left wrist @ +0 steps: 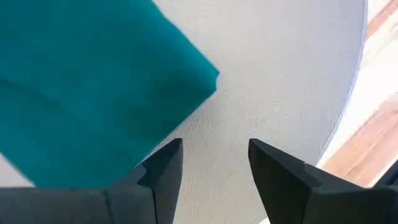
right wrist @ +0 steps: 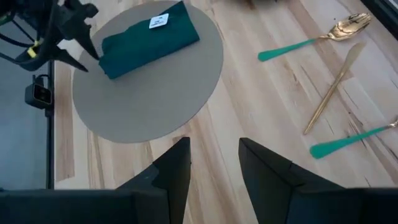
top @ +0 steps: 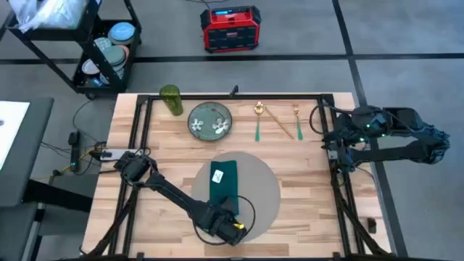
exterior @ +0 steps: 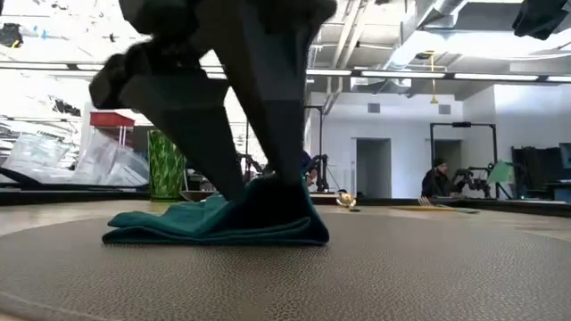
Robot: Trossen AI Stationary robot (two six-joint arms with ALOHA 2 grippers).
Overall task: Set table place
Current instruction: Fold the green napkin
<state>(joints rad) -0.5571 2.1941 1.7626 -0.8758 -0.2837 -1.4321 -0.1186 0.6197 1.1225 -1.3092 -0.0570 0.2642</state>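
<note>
Placemat [top: 264, 190] sits near the tabletop's [top: 304, 167] front edge in the high view, a folded teal napkin [top: 224, 181] on its left half; the left gripper [top: 230, 226] reaches low over the mat's front rim, while the right gripper [top: 341, 138] waits at the right edge. Low view: the fingers stand at the napkin's edge. Left wrist view shows jaws narrowly parted, empty; right wrist view likewise. Best to pinch the near fold squarely.

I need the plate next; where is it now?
In the high view, the green plate sits at the table's far edge, between the green cup and the cutlery, beyond the placemat.
</note>
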